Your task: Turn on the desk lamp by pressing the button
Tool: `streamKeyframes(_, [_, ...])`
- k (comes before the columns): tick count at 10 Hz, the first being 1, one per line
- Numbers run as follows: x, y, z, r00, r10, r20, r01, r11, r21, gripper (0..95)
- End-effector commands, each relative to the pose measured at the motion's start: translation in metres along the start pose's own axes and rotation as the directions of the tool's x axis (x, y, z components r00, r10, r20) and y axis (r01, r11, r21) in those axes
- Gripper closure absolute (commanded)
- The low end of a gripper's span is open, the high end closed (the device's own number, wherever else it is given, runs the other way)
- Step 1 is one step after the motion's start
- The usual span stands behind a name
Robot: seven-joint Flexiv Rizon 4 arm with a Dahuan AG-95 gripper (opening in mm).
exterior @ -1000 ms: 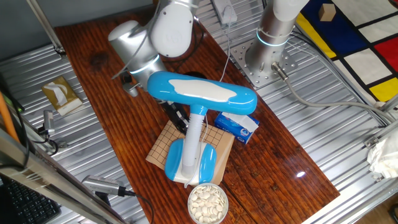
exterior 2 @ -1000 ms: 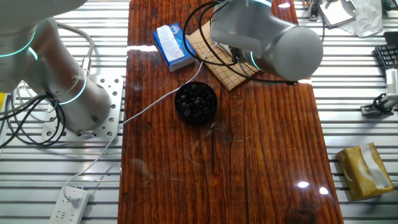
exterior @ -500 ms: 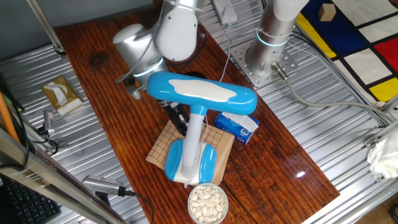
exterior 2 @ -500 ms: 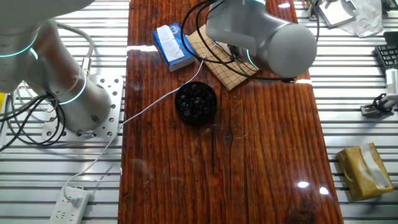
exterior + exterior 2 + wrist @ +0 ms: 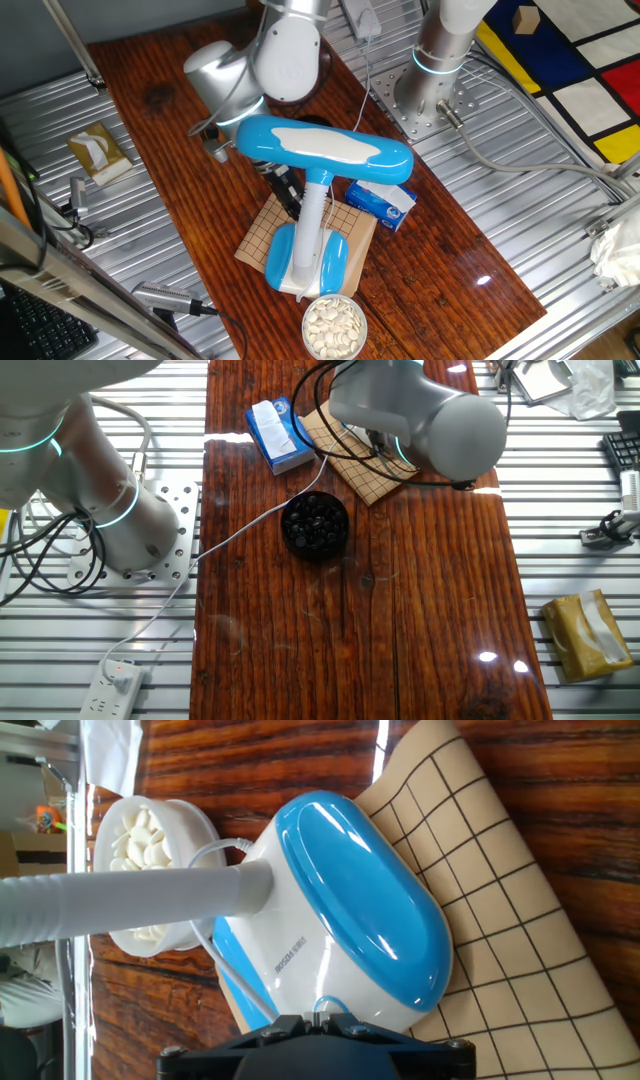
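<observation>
The desk lamp stands on a go board, with its sky-blue oval head [image 5: 320,150] and white panel on a white stem [image 5: 315,215] above the blue-and-white base [image 5: 305,258]. In the hand view the base [image 5: 350,910] fills the middle, and a blue-ringed button [image 5: 330,1003] sits at its white near edge. My gripper [image 5: 316,1020] is shut, its tips right at that button. In one fixed view its black fingers [image 5: 285,190] reach down behind the stem. In the other fixed view my arm [image 5: 420,415] hides the lamp.
A bowl of white stones [image 5: 333,325] stands by the lamp base, also in the hand view [image 5: 140,840]. A bowl of black stones [image 5: 315,523] sits mid-table. A small blue-and-white box [image 5: 380,200] lies beside the go board [image 5: 262,235]. A power cable [image 5: 240,530] crosses the table.
My arm's wrist has barely moved in the fixed view. The fingers stay by the lamp base. The lamp has not moved.
</observation>
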State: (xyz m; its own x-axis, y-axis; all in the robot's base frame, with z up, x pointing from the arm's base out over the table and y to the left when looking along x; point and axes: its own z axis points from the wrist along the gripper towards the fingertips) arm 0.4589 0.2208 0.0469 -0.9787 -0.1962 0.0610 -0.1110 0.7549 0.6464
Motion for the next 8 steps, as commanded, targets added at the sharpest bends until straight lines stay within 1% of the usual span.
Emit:
streamKeyframes(1, [0.0006, 0.0, 0.0, 1.0, 0.001, 0.0, -0.001, 1.0, 0.013, 95.0])
streamKeyframes(2, [0.0006, -0.0001, 0.0, 1.0, 0.0, -0.003, 0.0, 0.999, 0.037, 95.0])
streamKeyframes(3, [0.0006, -0.0001, 0.0, 1.0, 0.003, -0.003, -0.002, 0.999, 0.041, 95.0])
streamKeyframes(8, [-0.0004, -0.0019, 0.0022, 1.0, -0.003, -0.004, 0.003, 0.999, 0.038, 95.0])
